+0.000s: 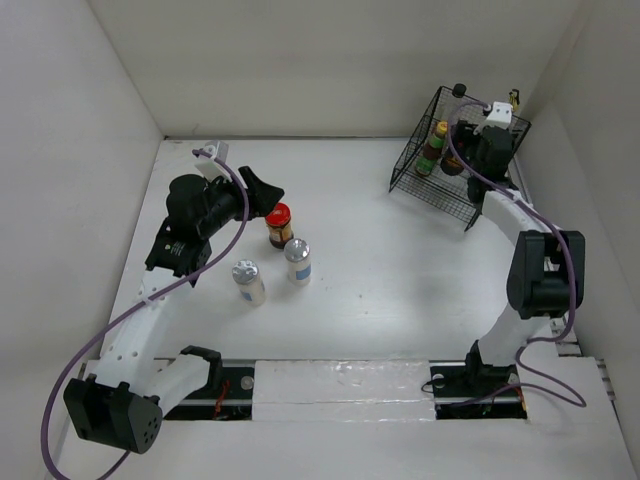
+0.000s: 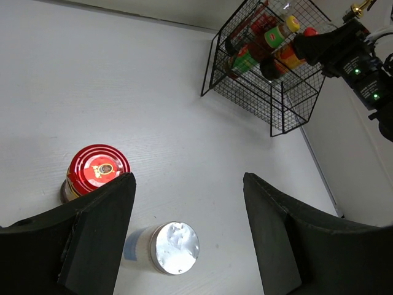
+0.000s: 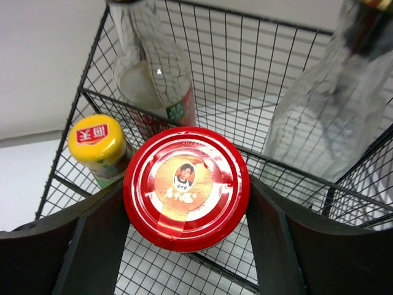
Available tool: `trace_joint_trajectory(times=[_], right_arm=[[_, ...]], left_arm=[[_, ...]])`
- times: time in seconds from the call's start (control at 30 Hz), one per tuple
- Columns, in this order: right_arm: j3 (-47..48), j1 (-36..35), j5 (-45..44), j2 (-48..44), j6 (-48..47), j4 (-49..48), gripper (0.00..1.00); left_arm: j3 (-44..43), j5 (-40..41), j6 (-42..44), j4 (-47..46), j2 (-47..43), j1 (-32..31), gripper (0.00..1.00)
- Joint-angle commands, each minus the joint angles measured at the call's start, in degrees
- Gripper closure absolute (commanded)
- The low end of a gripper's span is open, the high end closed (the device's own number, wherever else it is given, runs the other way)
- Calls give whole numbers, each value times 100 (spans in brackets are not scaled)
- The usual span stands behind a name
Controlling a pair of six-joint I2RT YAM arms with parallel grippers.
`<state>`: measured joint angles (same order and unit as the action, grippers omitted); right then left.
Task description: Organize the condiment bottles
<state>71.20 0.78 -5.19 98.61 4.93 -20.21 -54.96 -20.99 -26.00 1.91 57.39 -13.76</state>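
Inside the wire rack the right end effector clamps one red-lidded jar beside one yellow-capped bottle; the left end effector gapes wide; second red-lidded jar and two silver-capped shakers stand well apart from that rack.

Left arm: my long link is white, my joints and shoulder block are black
Right arm: the same white shell, with a chunky black elbow
Cables: a thin purple one loops along each of my arms
Left fingers: two broad matt black wedges
Right fingers: dark and smooth, the same wedge shape
Wrist block: small, white, on top of my right wrist
Lights: tiny green dots on my right wrist housing
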Motion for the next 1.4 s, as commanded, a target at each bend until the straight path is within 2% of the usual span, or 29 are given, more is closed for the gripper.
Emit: trace_joint_trajectory(times=[0.0, 0.23, 0.4, 0.57, 0.63, 0.83, 0.93, 1.03, 1.1, 1.17, 1.23, 1.27, 1.3, 1.33, 1.37], right_arm=[[-18, -139, -105, 1, 78, -1187, 55], [-80, -139, -105, 106, 193, -1187, 44], [-133, -139, -105, -8, 306, -1030, 28], [-133, -139, -105, -350, 307, -836, 17], [-80, -139, -105, -455, 307, -784, 13], [52, -139, -105, -869, 307, -432, 13], [-124, -139, 52, -1290, 307, -379, 19], [-273, -366, 708, -1669, 429, -134, 59], [-395, -630, 1106, -1800, 491, 60, 82], [-510, -1190, 1833, -1801, 544, 262, 84], [-756, -1683, 2214, -1862, 605, 316, 73], [-826, -2199, 2320, -1863, 606, 385, 65], [-827, -2457, 2321, -1863, 510, 482, 55], [-888, -2860, 2373, -1863, 248, 805, 34], [-888, -2864, 2374, -1863, 63, 1017, 26]], left_arm=[[-32, -107, -10, -288, 1, 31, 33], [-32, -107, -10, -288, -52, 31, 33], [-32, -107, -10, -288, -157, 31, 33], [-32, -107, -10, -288, -157, 31, 33], [-32, -107, -10, -288, -218, 31, 33], [-32, -107, -10, -288, -281, 31, 33], [-32, -159, -10, -288, -281, 31, 33], [-32, -159, -10, -288, -281, 31, 33], [-32, -159, -10, -288, -333, 31, 33], [-32, -55, -10, -288, -333, 31, 33], [-32, 68, -10, -166, -333, 31, 33], [-85, 252, -10, -113, -333, 31, 33], [-85, 358, -10, -60, -333, 31, 33], [-85, 507, -10, 19, -333, 31, 33], [-85, 509, -10, 20, -333, 31, 33]])
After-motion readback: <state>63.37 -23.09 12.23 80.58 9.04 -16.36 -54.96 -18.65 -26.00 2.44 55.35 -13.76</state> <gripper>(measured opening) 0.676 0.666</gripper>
